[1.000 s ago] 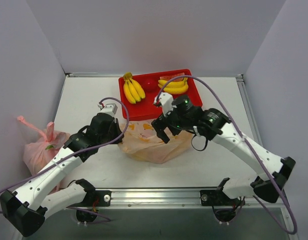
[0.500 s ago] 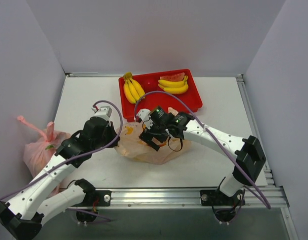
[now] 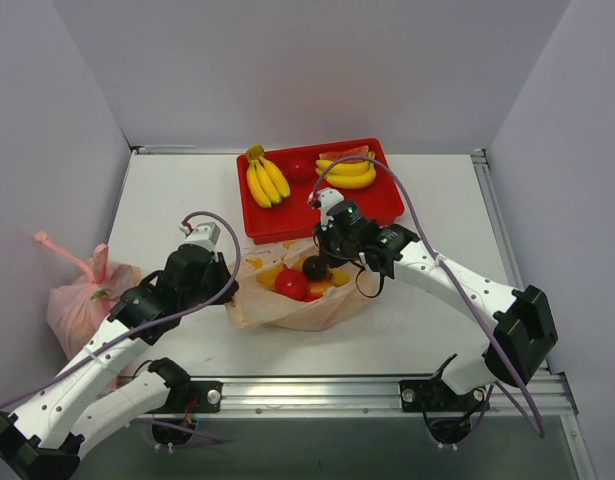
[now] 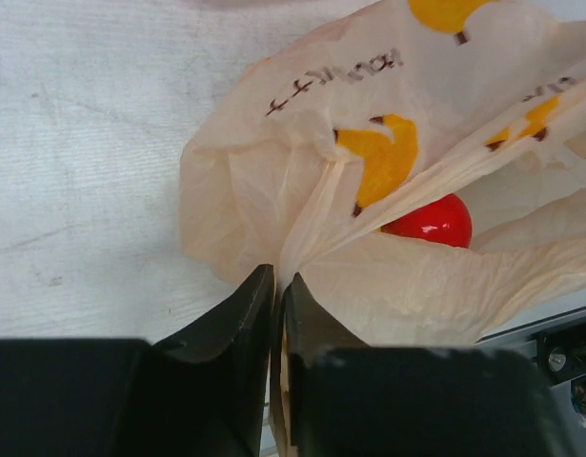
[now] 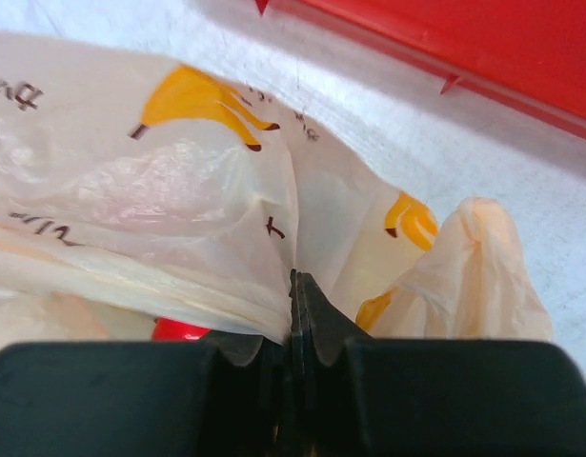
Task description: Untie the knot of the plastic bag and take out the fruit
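Note:
The peach-orange plastic bag (image 3: 307, 312) lies in the middle of the table with its mouth spread open. No knot shows in any view. Inside it lie fruit: a red apple (image 3: 290, 283), a dark plum (image 3: 314, 267) and orange pieces. My left gripper (image 3: 230, 291) is at the bag's left rim, shut on a fold of its film (image 4: 278, 281), with the apple (image 4: 434, 219) just beyond. My right gripper (image 3: 331, 256) is at the far right rim, its jaws pressed together on the film (image 5: 294, 281). A bit of red fruit (image 5: 178, 330) shows under the film.
A red tray (image 3: 387, 200) behind the bag holds two banana bunches (image 3: 265, 180), a watermelon slice and a red fruit (image 3: 300, 168). A pink knotted bag (image 3: 75, 298) lies off the table's left edge. Grey walls close in three sides.
My right gripper has moved from over the bag's middle to its far right rim and shut on the film. The bag's mouth now gapes and shows the fruit. The left arm shifted slightly.

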Available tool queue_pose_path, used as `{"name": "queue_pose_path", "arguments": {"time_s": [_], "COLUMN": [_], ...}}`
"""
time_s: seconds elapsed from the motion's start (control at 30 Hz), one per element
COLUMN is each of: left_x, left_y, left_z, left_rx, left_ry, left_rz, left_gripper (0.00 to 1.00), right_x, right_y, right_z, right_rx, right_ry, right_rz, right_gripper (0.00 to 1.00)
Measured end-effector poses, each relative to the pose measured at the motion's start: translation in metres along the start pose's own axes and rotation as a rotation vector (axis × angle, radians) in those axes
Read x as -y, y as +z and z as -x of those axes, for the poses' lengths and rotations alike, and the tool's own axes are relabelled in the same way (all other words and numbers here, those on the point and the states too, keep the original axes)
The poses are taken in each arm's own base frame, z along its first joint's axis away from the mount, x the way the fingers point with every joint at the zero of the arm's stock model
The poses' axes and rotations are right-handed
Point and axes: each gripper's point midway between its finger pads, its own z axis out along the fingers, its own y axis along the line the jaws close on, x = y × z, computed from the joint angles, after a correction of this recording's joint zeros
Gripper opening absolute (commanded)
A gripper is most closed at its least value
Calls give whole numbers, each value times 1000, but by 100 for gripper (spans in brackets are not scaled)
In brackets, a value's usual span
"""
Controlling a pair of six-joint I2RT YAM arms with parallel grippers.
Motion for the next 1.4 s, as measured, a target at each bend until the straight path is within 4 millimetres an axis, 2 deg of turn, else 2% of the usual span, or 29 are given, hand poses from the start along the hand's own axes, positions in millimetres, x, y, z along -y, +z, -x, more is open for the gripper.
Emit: {"name": "queue_pose_path", "arguments": {"time_s": [0.03, 0.07, 0.13, 0.2, 0.37, 0.47, 0.57, 0.67, 0.73, 0.83, 0.93, 1.13, 1.3, 1.4], "left_x": [0, -2, -4, -1, 23, 35, 51, 69, 74, 65, 45, 23, 0, -15], "left_y": [0, 0, -3, -11, -43, -53, -48, -35, -20, 0, 13, 26, 42, 48], "left_z": [1, 1, 4, 12, 61, 73, 59, 28, 6, -12, -21, -21, -25, -26], "left_rx": [0, -6, -11, -5, 109, 141, 102, 30, -17, -23, 6, 81, 85, 81], "left_ry": [4, 11, 8, -4, -83, -124, -115, -53, -11, 4, -8, -38, -38, -42], "left_rz": [3, 17, 39, 46, 2, -20, -23, 9, 74, 192, 297, 413, 511, 556], "left_gripper": [41, 80, 98, 97, 97, 97, 97, 98, 97, 97, 97, 96, 93, 86], "right_x": [-1, 0, 9, 15, 26, 29, 32, 31, 30, 24, 16, 8, 14, 28], "right_y": [-4, -6, -7, -6, -7, -7, -6, -5, -5, -5, -6, -5, -5, -6], "right_z": [7, 10, 14, 14, 15, 17, 19, 18, 19, 18, 18, 14, -2, -16], "right_rx": [28, 41, 58, 60, 79, 91, 100, 100, 103, 105, 105, 105, 84, 68], "right_ry": [35, 56, 112, 141, 195, 217, 237, 243, 247, 241, 229, 219, 221, 245], "right_rz": [2, -7, -50, -80, -155, -189, -214, -226, -230, -224, -211, -195, -205, -218], "right_gripper": [0, 0, 0, 0, 0, 0, 0, 0, 0, 0, 0, 0, 0, 0]}}
